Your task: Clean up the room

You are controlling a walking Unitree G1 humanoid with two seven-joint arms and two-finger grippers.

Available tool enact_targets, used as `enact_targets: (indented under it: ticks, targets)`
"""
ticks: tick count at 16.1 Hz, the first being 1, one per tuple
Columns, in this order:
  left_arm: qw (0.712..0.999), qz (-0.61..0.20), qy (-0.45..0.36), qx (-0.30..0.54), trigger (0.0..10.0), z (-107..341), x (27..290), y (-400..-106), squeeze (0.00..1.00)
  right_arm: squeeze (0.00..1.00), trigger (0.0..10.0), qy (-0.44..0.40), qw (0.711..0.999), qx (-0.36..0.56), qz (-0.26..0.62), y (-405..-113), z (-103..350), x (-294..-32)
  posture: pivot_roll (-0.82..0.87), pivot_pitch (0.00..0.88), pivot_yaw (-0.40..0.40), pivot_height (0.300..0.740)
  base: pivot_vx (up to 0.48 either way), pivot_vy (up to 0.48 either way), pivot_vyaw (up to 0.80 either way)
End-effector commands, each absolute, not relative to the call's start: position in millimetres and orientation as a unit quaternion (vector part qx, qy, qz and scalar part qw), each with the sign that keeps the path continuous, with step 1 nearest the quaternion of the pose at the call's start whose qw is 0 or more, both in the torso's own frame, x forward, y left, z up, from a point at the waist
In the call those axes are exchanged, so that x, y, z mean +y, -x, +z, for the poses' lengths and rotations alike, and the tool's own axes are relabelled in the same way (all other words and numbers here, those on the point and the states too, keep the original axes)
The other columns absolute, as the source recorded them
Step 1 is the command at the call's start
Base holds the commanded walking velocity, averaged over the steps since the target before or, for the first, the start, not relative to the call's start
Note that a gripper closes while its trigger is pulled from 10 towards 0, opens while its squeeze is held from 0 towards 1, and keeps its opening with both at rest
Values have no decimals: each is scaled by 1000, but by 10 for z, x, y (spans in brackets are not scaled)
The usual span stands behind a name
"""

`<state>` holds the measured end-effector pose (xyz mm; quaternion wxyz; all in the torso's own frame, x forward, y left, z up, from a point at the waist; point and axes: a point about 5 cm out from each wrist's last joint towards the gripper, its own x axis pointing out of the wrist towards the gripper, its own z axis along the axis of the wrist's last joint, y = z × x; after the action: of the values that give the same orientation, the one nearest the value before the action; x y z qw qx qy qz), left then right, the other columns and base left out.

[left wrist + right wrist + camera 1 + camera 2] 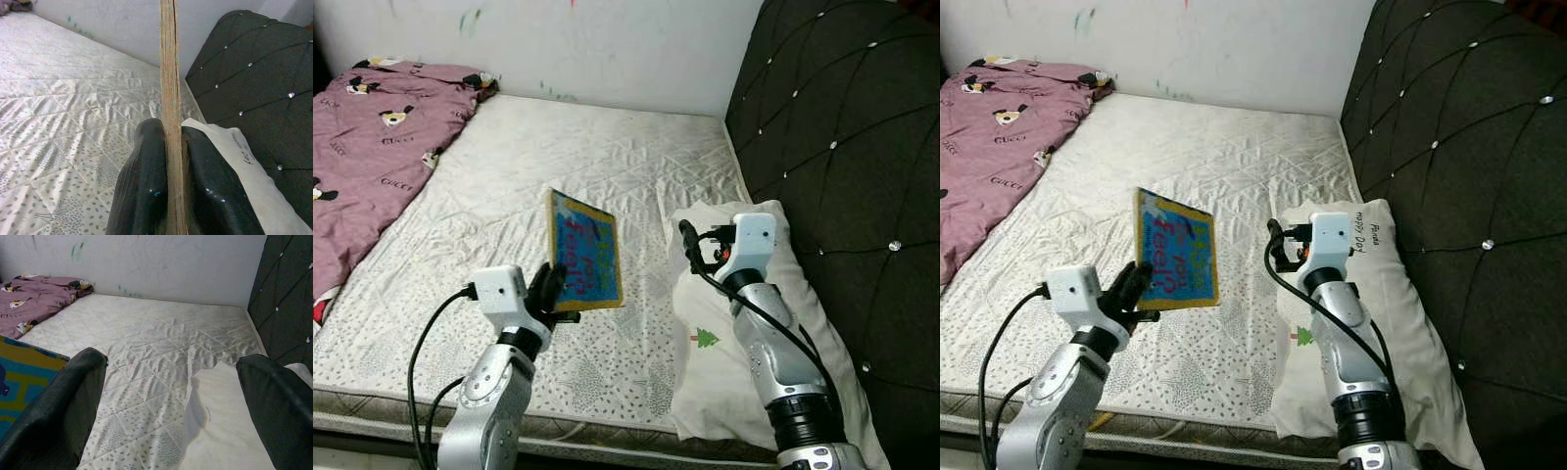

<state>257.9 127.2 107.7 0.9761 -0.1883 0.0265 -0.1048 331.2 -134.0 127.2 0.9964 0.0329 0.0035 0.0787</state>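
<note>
Book's lifted off the mattress [636, 147], mid-carry.
Left gripper [551, 291] pinches the book [585, 253]; right gripper [689, 245] spread over pillow [715, 343]. You need a drop spot.

The mattress [607, 176] is white quilted cloth with soft stitched diamonds. The blanket [372, 137] at the far left is purple cloth with cartoon prints. The pillow [724, 362] on the right is smooth white cloth. The headboard [852, 127] is dark padded cloth with shiny studs. The picture book [585, 253] has a glossy, bright cover and paper page edges. The left gripper [168, 171] has shiny black plastic fingers [142, 186]. The arms look like silver metal.
</note>
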Motion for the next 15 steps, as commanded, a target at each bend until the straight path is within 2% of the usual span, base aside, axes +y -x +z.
enact_targets:
  ticks: [1,7,13,15]
  targets:
    - [977,-108,185,1,10000,1171,1238,-2617,0,0,10000,-32,997,-7,73,-3304,1310,-1393,40,0,-67,740,0,0,0]
    - [973,-66,223,8,10000,1137,1312,-2668,0,0,10000,-37,996,-4,81,-3295,1283,-1332,48,0,-67,689,0,0,0]
    - [973,-68,222,12,10000,1135,1270,-2683,0,0,10000,-35,996,-2,78,-3284,1275,-1349,36,0,-64,626,0,0,0]
    - [973,-66,223,12,10000,1135,1270,-2688,0,0,10000,-35,996,-2,80,-3276,1268,-1342,36,0,-64,621,0,0,0]
